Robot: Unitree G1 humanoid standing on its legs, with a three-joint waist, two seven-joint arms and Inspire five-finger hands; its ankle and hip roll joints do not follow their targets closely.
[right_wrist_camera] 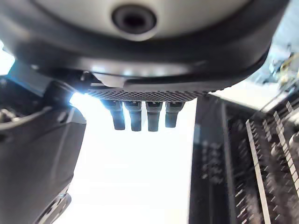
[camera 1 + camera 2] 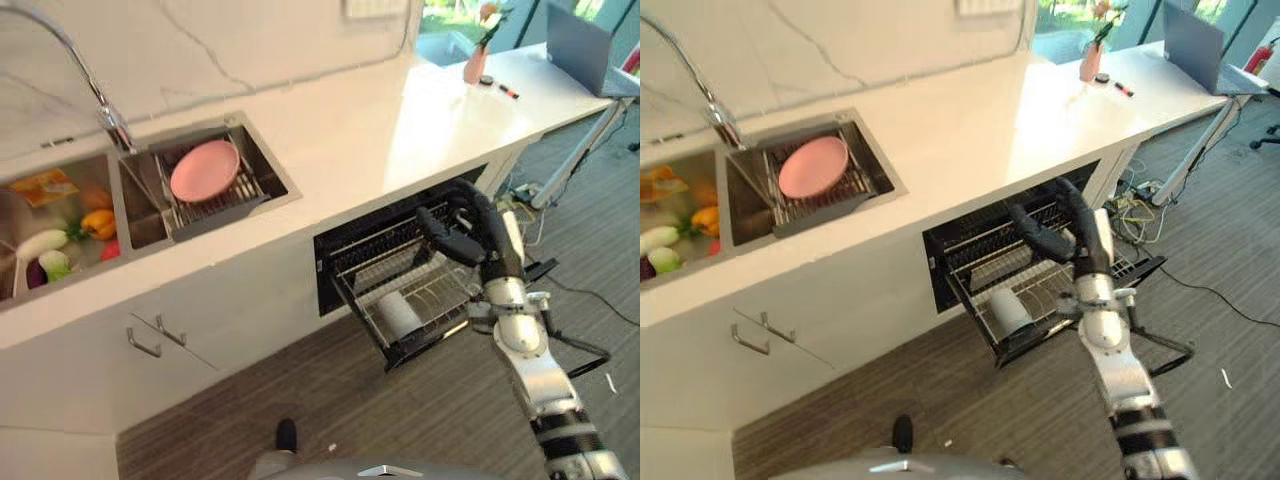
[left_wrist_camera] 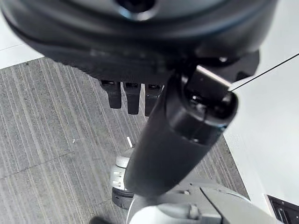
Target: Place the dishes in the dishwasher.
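My right hand [image 2: 470, 225] hangs over the pulled-out dishwasher rack [image 2: 420, 300], fingers [image 1: 140, 116] loosely bent, thumb apart, holding nothing. My left hand [image 3: 177, 135] is down by the floor [image 3: 42, 121], fingers [image 3: 131, 95] relaxed, empty too.

In the rack: one white cup [image 2: 398, 313] on its side near the front. The rack sticks out of the dishwasher [image 2: 400, 225] opening under the white counter [image 2: 380, 120].

One pink plate [image 2: 205, 170], the dish, sits on a wire drying rack [image 2: 215, 200] in the right sink basin [image 2: 275, 165], well apart from my right hand. One faucet [image 2: 90, 80] arches above it. Left basin [image 2: 10, 215] holds mixed vegetables [image 2: 70, 235]; can't count them exactly.

Far counter end: one pink vase with flowers [image 2: 478, 60], one marker [image 2: 505, 90], one laptop [image 2: 580, 50]. Two handles [image 2: 155, 338] on the cabinet below the sink.
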